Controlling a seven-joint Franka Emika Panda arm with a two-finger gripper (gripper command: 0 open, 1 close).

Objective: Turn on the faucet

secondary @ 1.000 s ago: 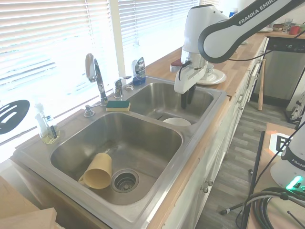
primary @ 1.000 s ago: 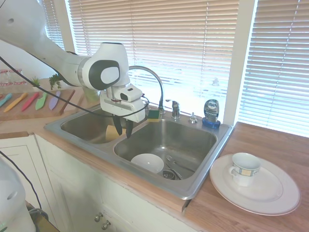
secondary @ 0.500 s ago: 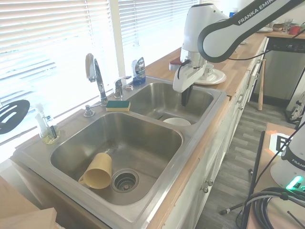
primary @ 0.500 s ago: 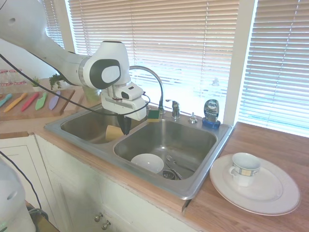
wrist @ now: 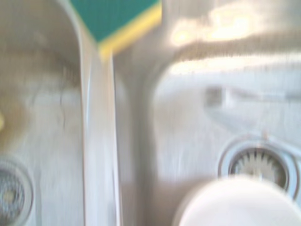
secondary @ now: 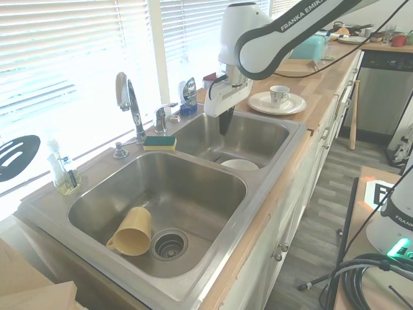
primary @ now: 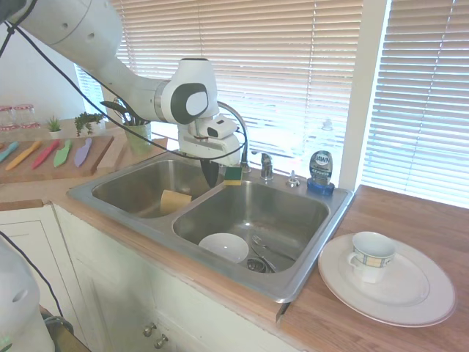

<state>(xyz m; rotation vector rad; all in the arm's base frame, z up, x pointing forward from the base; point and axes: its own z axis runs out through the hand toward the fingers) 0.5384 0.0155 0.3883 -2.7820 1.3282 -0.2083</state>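
Note:
The faucet is a chrome gooseneck spout rising from the back rim between the two sink basins, also in the second exterior view as the faucet. Its short lever handle stands just right of the spout base, and shows again as the handle. My gripper hangs shut and empty, pointing down over the divider, below the spout's arch and left of the handle. In the second exterior view the gripper is apart from the handle. It touches nothing.
A green-yellow sponge lies on the back rim beside the gripper. A soap bottle and a small knob stand further right. A white bowl sits in the right basin, a yellow cup in the other. A plate holds a mug.
The arm swung from the front of the sink divider toward the back rim, carrying the gripper up close to the sponge and faucet. The fingers went from slightly apart to together.

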